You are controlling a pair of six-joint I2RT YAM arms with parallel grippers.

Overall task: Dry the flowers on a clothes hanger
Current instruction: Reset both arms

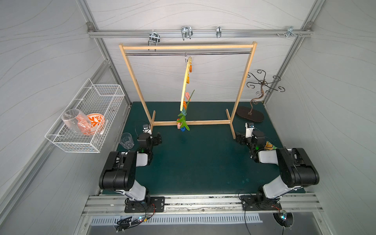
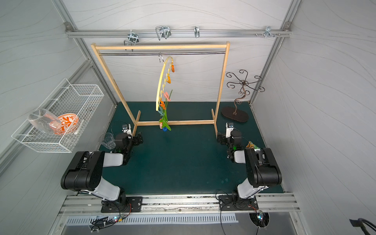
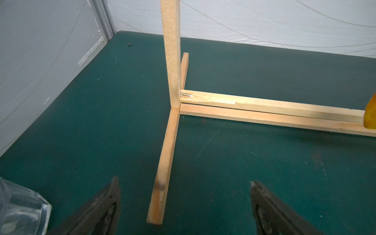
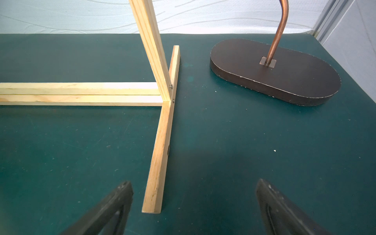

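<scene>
The pale yellow clothes hanger [image 1: 184,85] [image 2: 159,87] hangs by its metal hook from the rod of the wooden rack, turned almost edge-on, with orange and pink clothespins along it. The flowers [image 1: 183,122] [image 2: 165,122] dangle heads down from its lower end; pink and blue heads reach the rack's base bar. An orange-yellow head [image 3: 370,114] shows at the edge of the left wrist view. My left gripper [image 1: 157,139] [image 2: 139,138] [image 3: 184,181] is open and empty over the mat by the rack's left foot. My right gripper [image 1: 239,139] [image 2: 220,139] [image 4: 193,182] is open and empty by the right foot.
The wooden rack [image 1: 188,47] [image 3: 171,50] [image 4: 150,40] spans the back of the green mat. A dark curly metal stand [image 1: 262,85] [image 4: 284,81] stands at back right. A clear tumbler [image 1: 126,140] [image 3: 22,209] sits by my left arm. A wire basket [image 1: 67,142] on the left wall holds a glass and bowl.
</scene>
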